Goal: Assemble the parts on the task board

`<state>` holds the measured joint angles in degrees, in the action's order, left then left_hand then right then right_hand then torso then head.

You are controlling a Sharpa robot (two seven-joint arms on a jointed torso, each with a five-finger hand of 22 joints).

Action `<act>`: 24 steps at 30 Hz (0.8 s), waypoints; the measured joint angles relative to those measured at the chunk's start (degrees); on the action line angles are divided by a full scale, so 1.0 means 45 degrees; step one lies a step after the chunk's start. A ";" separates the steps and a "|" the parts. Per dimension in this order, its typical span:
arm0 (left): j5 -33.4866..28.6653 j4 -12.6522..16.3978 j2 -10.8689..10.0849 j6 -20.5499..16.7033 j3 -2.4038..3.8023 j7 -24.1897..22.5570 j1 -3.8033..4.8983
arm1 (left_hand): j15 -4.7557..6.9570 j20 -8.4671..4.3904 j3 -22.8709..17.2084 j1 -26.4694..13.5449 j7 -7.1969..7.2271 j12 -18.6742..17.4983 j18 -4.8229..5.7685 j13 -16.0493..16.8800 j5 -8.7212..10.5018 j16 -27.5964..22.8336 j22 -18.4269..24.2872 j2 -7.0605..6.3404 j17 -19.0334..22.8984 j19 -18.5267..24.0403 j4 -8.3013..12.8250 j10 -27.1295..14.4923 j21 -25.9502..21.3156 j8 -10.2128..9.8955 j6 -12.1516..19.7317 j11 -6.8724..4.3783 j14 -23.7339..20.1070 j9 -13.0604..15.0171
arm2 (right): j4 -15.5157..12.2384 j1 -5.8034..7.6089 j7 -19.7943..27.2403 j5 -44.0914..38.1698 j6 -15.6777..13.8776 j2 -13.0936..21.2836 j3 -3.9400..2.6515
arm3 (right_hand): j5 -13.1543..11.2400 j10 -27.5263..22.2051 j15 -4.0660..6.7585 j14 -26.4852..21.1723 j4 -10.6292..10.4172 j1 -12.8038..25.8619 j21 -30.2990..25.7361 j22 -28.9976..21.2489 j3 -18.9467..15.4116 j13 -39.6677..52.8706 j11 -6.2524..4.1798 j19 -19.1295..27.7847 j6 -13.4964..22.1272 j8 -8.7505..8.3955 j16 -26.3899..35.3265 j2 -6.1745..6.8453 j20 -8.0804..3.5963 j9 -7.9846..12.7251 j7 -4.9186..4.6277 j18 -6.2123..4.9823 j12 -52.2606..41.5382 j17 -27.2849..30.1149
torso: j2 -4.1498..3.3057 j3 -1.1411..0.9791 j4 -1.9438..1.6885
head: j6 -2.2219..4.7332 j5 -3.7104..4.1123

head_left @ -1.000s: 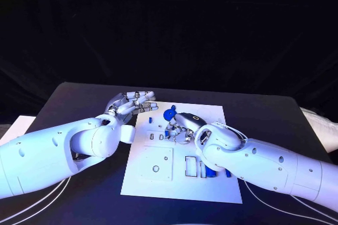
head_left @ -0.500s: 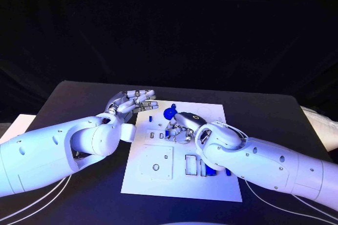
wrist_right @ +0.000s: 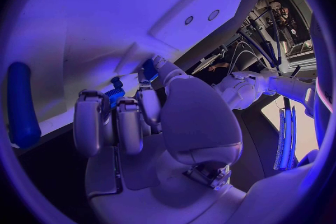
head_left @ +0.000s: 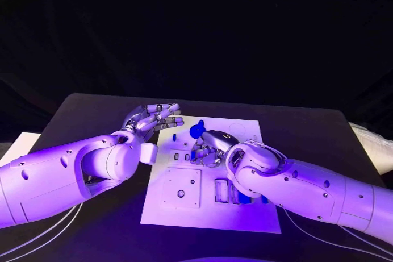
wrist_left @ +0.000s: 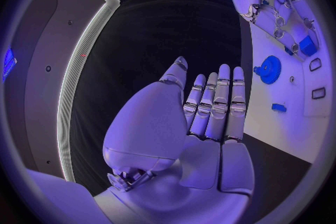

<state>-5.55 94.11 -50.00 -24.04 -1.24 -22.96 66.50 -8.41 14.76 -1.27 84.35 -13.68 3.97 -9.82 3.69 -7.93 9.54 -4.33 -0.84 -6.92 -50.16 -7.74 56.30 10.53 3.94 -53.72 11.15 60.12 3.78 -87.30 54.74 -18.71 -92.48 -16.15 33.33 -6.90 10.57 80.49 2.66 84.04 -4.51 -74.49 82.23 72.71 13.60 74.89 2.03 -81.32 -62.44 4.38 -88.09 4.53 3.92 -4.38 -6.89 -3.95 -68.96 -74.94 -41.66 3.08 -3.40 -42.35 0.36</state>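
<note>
Right wrist view: the right hand (wrist_right: 143,123) is seen with its fingers curled down onto the task board (wrist_right: 84,22), a small blue part (wrist_right: 116,91) pinched at the fingertips. A blue cylindrical part (wrist_right: 21,106) lies on the board close beside it. Seen from the head camera, this hand (head_left: 211,147) is placed over the middle of the white board (head_left: 246,211), just below the blue gear (head_left: 197,129). The left hand (wrist_left: 203,117) is held flat, fingers straight and together, holding nothing, at the board's left edge over the black table (head_left: 90,111).
</note>
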 measured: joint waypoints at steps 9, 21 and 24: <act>-0.0002 -0.0001 0.0006 0.0006 0.0000 0.0003 0.0000 | 0.0000 0.0000 0.0000 0.0000 0.0000 0.0000 0.0000 0.0000 0.0000 0.0000 -0.0001 0.0000 0.0001 0.0000 0.0000 0.0000 0.0000 0.0000 0.0000 0.0000 0.0000 -0.0001 | -0.0016 -0.0019 -0.0023 -0.0007 -0.0082 -0.0002 0.0051 | 0.0017 -0.0359 -0.0231 -0.0002 -0.0109 0.0348 -0.0137 -0.0206 -0.0459 -0.0518 0.0222 0.0158 0.1071 -0.0142 0.0071 0.0357 0.0159 0.0134 -0.0260 0.0000 0.0760 0.0002 | 0.0002 0.0000 -0.0013 | -0.0012 0.0012; -0.0003 -0.0050 0.0029 0.0027 0.0000 0.0008 -0.0001 | 0.0000 0.0000 -0.0015 0.0000 0.0000 0.0000 0.0000 0.0000 0.0000 0.0000 -0.0002 0.0000 -0.0008 0.0000 0.0025 0.0000 0.0000 0.0000 0.0000 0.0000 0.0000 -0.0001 | -0.0817 -0.0322 -0.0029 0.0016 -0.1281 0.0344 0.0033 | 0.0095 -0.0432 -0.0323 -0.0002 -0.0638 0.0575 -0.0273 -0.0447 -0.1304 -0.0612 0.0296 0.0250 0.1349 -0.0144 0.0208 0.0695 0.0250 0.0130 -0.0311 0.0000 0.0840 0.0004 | 0.0001 -0.0013 -0.0009 | 0.0017 0.0022; 0.0026 -0.0097 0.0032 0.0056 0.0000 0.0024 -0.0001 | 0.0067 0.0008 -0.0015 0.0000 0.0000 0.0007 0.0000 0.0000 0.0000 0.0000 -0.0002 0.0000 -0.0080 -0.0182 0.0113 0.0064 0.0000 0.0000 0.0000 -0.0064 0.0123 -0.0001 | -0.1264 -0.0385 0.0075 0.0032 -0.1837 0.0580 -0.0153 | 0.0145 -0.0451 -0.0323 -0.0002 -0.0775 0.0516 -0.0349 -0.0572 -0.1518 -0.0644 0.0315 0.0295 0.1386 -0.0144 0.0269 0.0759 0.0295 0.0130 -0.0349 -0.0001 0.0840 0.0004 | 0.0007 -0.0022 0.0011 | 0.0048 0.0022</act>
<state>-5.43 93.67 -49.85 -23.79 -1.24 -22.86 66.49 -8.11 14.80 -1.34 84.35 -13.68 4.00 -9.82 3.69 -7.93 9.54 -4.34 -0.84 -7.28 -50.98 -7.23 56.59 10.54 3.94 -53.72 10.86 60.67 3.77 -92.99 53.01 -18.38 -92.34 -24.41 35.94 -7.59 11.22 78.46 1.21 84.02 -8.00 -72.17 80.66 70.13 6.77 71.99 3.45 -80.00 -56.20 3.73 -86.89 7.94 5.24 -3.79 -8.46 -3.95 -65.18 -74.92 -41.63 2.98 -3.35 -42.14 0.46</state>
